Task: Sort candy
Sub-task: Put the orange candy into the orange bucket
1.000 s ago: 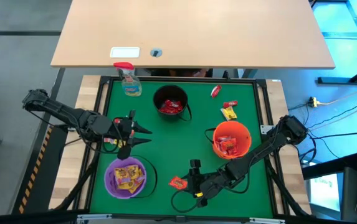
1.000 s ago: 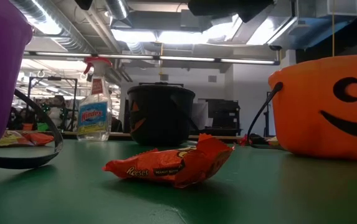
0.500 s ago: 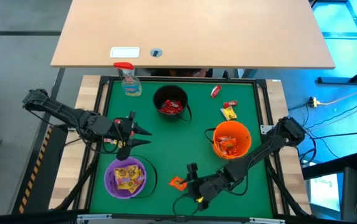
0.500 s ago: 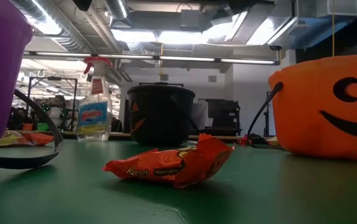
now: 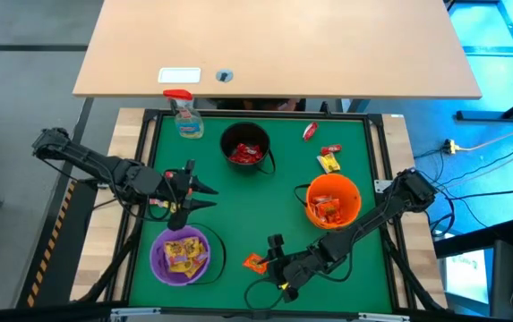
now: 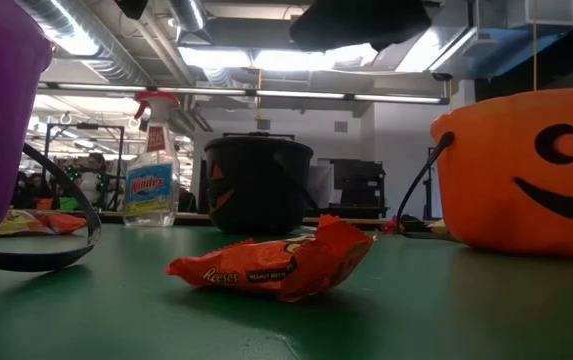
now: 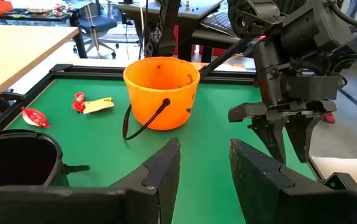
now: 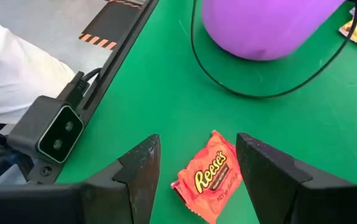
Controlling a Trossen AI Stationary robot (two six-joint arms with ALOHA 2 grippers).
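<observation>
The purple bucket (image 8: 271,25) is cut off by the picture's edge. Candy (image 5: 329,210) inside the orange bucket (image 5: 353,190) is too small to tell apart.

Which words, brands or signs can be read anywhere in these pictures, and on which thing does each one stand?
"Reese's": on the orange packet lying between the right claw's open fingers; also legible in the low view.
Smaller print on that packet: too small to read.
Spray bottle: the blue label's brand is too blurred to read.
Yellow packets in the purple bucket: unreadable.
Orange bucket: only a black pumpkin face, no words.
</observation>
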